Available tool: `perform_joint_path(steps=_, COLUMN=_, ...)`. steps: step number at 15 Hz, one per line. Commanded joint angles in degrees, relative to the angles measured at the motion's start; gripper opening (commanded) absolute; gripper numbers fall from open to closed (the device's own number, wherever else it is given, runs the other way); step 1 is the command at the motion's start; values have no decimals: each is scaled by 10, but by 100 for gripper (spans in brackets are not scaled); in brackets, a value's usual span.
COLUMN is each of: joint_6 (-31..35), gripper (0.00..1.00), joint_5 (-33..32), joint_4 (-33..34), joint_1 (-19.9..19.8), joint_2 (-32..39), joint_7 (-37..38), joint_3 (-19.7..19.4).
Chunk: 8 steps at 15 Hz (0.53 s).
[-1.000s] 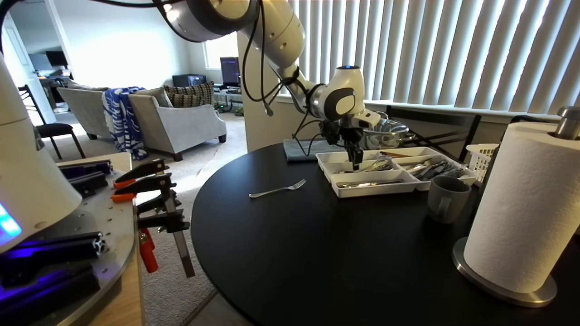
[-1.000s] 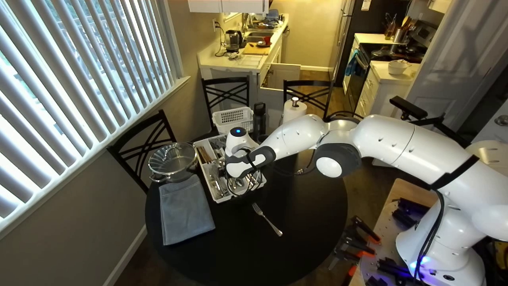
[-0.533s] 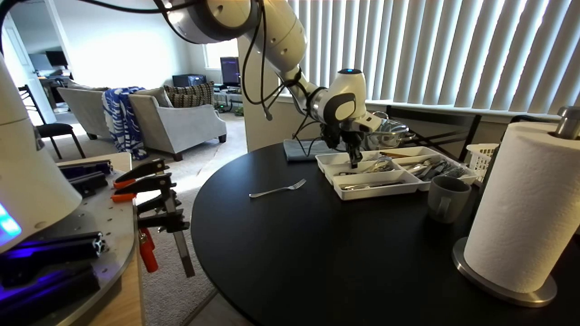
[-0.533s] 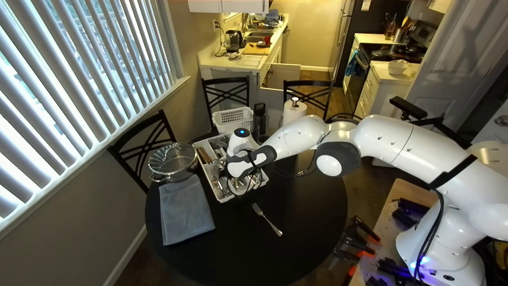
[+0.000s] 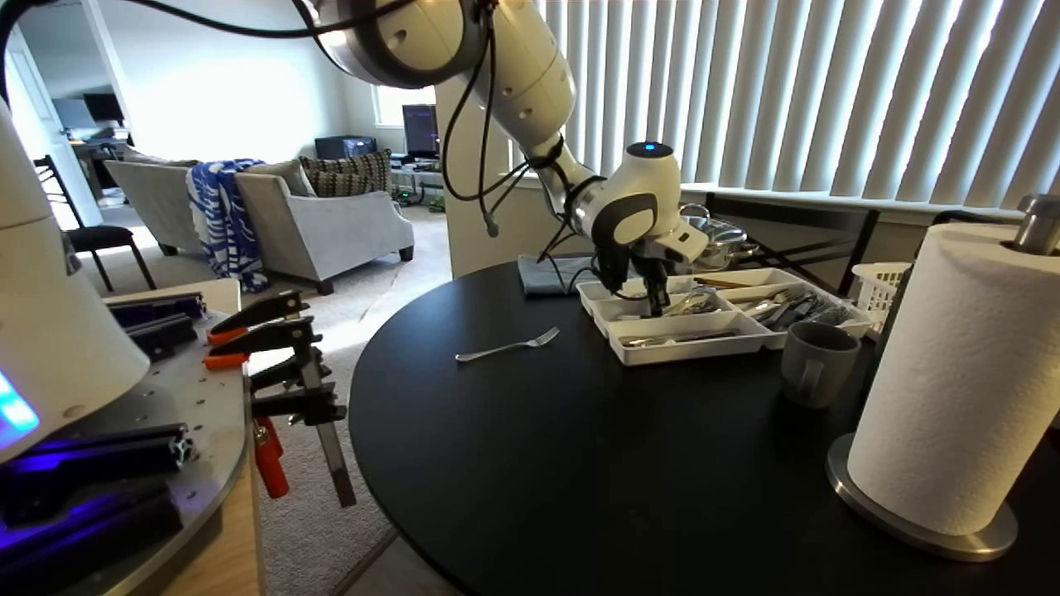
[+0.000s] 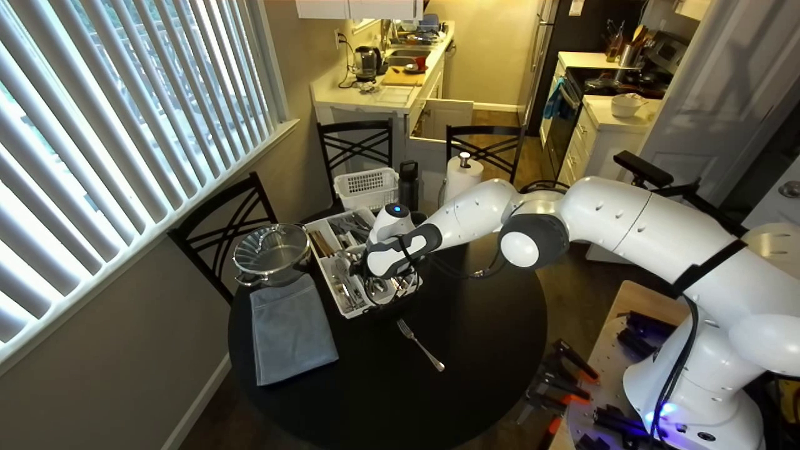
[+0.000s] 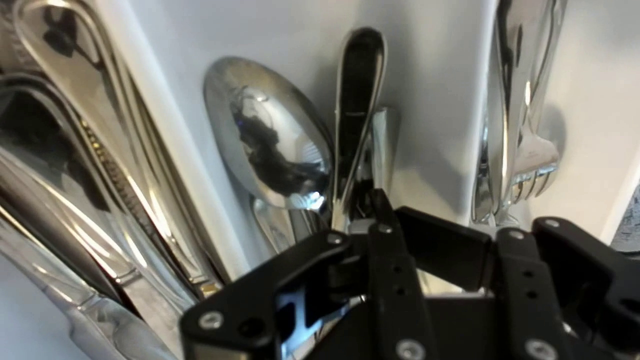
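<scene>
- My gripper point(image 5: 658, 308): jaws narrow, drawn together, tips low at the tray point(image 5: 696, 351); can't tell if they grip anything.
- Handle point(image 7: 359, 75) right at the tips, contact unclear; spoon point(image 7: 270, 135) just beside it, same compartment.
- Fork point(image 5: 501, 349) out on the table point(image 5: 580, 463), apart from the tray.
- Far off, in an exterior view: white label point(image 6: 576, 7), too small to read.

So the gripper point(image 5: 657, 306) is black, tray point(image 5: 691, 353) plain white, spoon point(image 7: 270, 135) shiny silver, table point(image 5: 613, 463) solid black, mug point(image 5: 816, 362) dark grey. Far left there's a blue-and-white patterned throw point(image 5: 222, 211), light grey sofa point(image 5: 331, 232) and brown patterned cushion point(image 5: 356, 172).
</scene>
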Motion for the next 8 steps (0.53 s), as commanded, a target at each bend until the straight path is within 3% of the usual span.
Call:
perform_joint_path(steps=1, joint_6=30, gripper=0, joint_5=3, joint_4=-39, joint_1=-14, joint_2=-19, joint_7=-24, joint_3=20)
perform_joint_path(steps=3, joint_6=44, gripper=28, joint_5=1, joint_4=-54, joint_1=-15, joint_2=-32, joint_7=-24, joint_3=20)
perform_joint_path(steps=8, joint_6=82, gripper=58, joint_5=-5, joint_4=-115, joint_1=-10, joint_2=-76, joint_7=-19, joint_3=7)
